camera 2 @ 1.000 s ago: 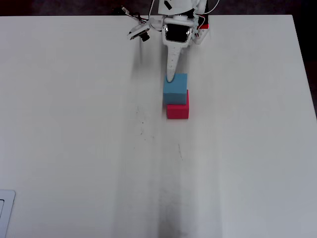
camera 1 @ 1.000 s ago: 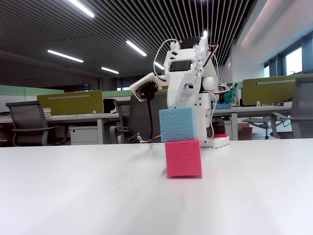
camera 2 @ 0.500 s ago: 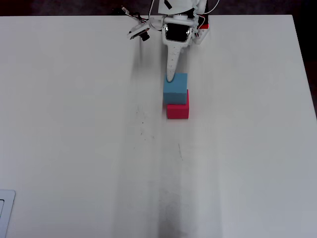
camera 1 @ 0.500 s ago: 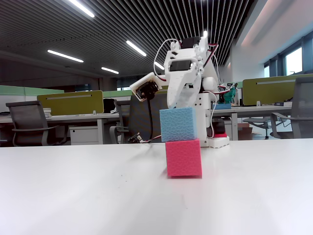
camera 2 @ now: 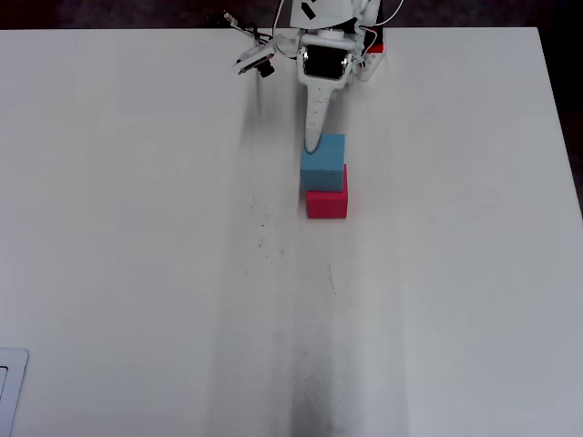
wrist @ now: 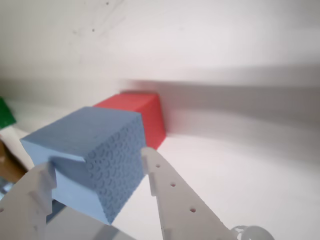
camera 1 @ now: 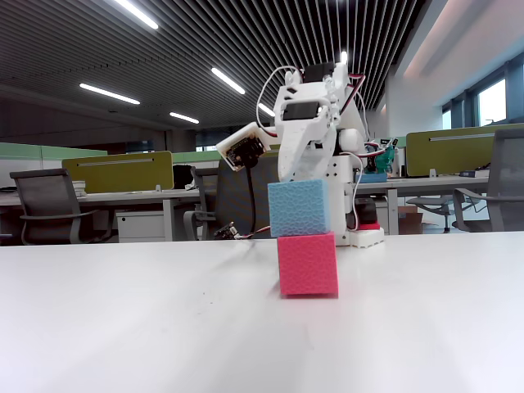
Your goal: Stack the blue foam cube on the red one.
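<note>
Between the tool [wrist: 95,172] fingers — blue foam cube [wrist: 92,152], atop red one [wrist: 140,116]

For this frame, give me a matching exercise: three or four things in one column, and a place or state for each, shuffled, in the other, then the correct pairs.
Things:
1. light blue foam cube
2. pinkish-red foam cube
3. white two-finger gripper
4. white table

Places or states:
A. resting directly on the table
B. carries the whole stack
C. on top of the other cube
D. jaws closed on either side of the upper cube

Pairs: 1-C, 2-A, 3-D, 4-B
</note>
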Action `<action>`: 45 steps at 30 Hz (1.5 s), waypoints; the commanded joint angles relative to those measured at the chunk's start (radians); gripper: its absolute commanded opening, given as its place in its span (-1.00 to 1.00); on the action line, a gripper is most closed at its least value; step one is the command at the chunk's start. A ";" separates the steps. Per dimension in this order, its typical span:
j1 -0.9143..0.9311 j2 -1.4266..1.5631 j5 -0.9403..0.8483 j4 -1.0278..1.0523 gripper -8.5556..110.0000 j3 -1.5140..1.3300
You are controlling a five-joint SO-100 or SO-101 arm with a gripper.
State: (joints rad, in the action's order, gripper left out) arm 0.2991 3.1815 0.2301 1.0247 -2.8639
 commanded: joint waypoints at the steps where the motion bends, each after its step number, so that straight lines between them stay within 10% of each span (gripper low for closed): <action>1: -0.009 0.003 0.002 -0.017 -0.51 0.003; 45: -0.009 0.003 0.002 -0.020 -0.46 0.002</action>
State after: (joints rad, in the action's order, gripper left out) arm 0.2991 3.1753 0.2301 1.0186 -2.8670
